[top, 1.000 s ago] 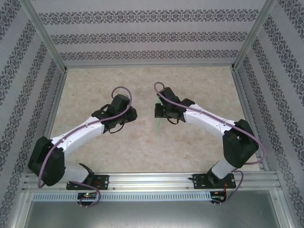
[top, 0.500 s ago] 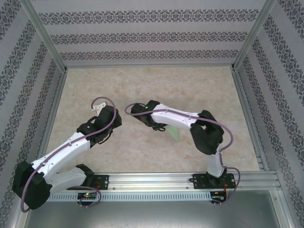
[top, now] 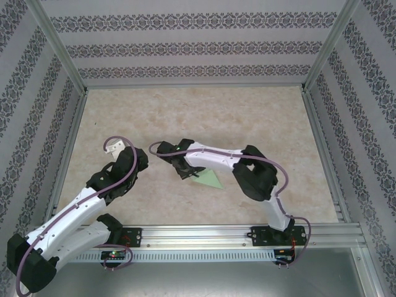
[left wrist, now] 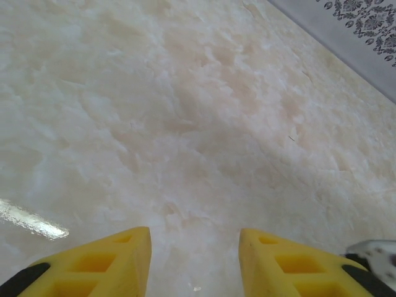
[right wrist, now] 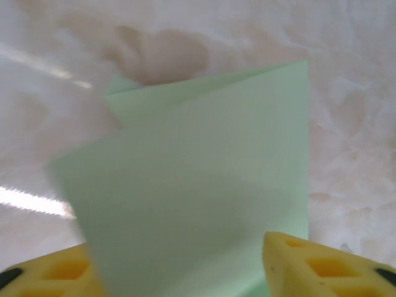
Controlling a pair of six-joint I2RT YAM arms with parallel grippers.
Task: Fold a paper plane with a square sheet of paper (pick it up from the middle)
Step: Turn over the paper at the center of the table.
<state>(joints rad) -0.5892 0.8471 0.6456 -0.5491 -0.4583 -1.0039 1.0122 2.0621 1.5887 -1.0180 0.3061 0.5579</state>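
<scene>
The square sheet of paper is now only loosely folded over, pale mint-green, not yet a paper plane (top: 208,180). It lies on the marble table just right of my right gripper (top: 184,172). In the right wrist view the folded paper (right wrist: 204,179) fills the space between the yellow fingers, its layers spread and a crease across the top. My right gripper (right wrist: 176,247) is open, jaws wide, not pressing the paper. My left gripper (left wrist: 195,238) hangs open over bare table with nothing between its fingers. The left arm (top: 86,204) is drawn back to the left.
Patterned walls (top: 198,46) and metal frame posts (top: 59,49) enclose the marble tabletop (top: 198,114). A metal rail (top: 198,234) carrying both arm bases runs along the near edge. The right arm (top: 257,176) reaches leftward across the middle.
The right arm swung left and down, laid the paper on the table and opened its jaws. The left arm pulled back toward the near left, its jaws widening.
</scene>
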